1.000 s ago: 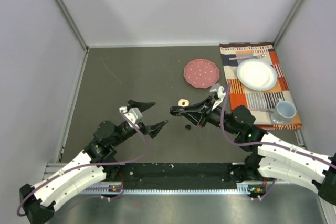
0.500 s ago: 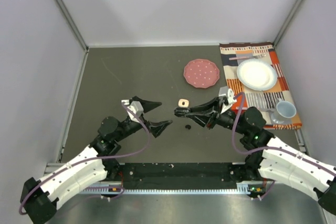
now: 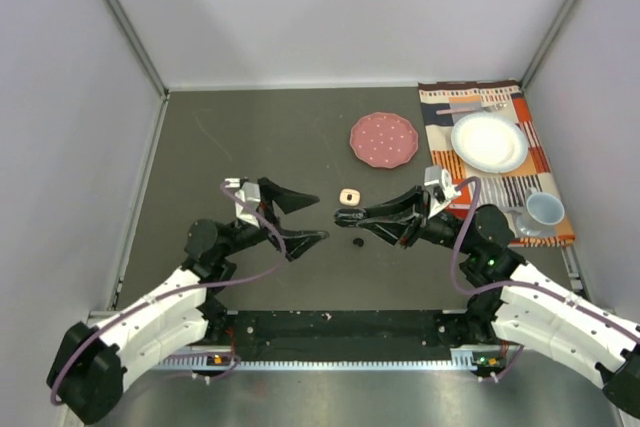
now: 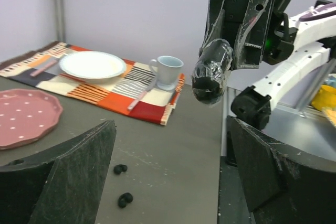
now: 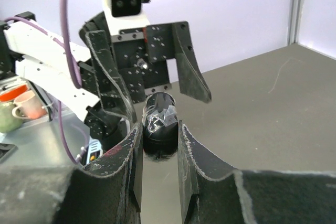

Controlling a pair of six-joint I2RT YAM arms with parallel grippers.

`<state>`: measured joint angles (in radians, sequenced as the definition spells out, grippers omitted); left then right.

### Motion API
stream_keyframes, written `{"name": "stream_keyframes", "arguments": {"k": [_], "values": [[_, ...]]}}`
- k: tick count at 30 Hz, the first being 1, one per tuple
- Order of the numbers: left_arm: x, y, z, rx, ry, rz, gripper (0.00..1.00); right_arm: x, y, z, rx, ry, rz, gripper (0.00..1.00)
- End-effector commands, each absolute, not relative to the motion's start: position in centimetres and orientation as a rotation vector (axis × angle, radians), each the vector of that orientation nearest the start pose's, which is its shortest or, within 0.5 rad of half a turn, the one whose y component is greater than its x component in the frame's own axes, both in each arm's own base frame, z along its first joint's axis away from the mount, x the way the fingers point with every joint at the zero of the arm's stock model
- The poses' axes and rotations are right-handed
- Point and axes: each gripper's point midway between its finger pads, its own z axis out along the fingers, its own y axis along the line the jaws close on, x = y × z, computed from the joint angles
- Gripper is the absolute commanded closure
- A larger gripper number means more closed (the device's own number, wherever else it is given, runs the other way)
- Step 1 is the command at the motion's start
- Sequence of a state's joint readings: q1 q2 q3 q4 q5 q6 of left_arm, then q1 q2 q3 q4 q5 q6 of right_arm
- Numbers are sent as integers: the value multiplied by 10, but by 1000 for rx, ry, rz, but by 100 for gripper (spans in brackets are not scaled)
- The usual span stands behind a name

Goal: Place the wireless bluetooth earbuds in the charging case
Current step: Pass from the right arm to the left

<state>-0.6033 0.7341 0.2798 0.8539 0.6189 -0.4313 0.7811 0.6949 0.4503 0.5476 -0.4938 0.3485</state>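
Two black earbuds (image 4: 120, 169) lie close together on the dark table; in the top view they show as one dark speck (image 3: 357, 242). The charging case (image 5: 160, 116) is a glossy black rounded shell with clear tape on it. My right gripper (image 3: 345, 215) is shut on it and holds it above the table, just behind the earbuds. In the left wrist view the case (image 4: 211, 77) hangs ahead, between the right fingers. My left gripper (image 3: 308, 217) faces it, open wide and holding nothing, with the earbuds in front of its left finger (image 4: 58, 177). No white earbuds show.
A small pale tan object (image 3: 348, 195) lies just behind the two grippers. A pink dotted disc (image 3: 383, 139) sits further back. At the right, a striped placemat (image 3: 480, 187) carries a white plate (image 3: 489, 141), cutlery and a mug (image 3: 545, 210).
My left gripper has opened a little wider and swung toward the case. My right gripper has drawn slightly right with the case still in it.
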Motion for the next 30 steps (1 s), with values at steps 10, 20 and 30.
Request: {"name": "stream_keyframes", "arguments": {"k": [10, 20, 30], "values": [[136, -266, 340, 719, 917, -1569, 12, 136, 274, 327, -730, 1131, 1300, 100], [140, -273, 343, 708, 894, -1648, 19, 138, 274, 326, -722, 1131, 1296, 100], [138, -279, 346, 721, 887, -1686, 30, 142, 277, 323, -707, 1144, 1303, 100]]}}
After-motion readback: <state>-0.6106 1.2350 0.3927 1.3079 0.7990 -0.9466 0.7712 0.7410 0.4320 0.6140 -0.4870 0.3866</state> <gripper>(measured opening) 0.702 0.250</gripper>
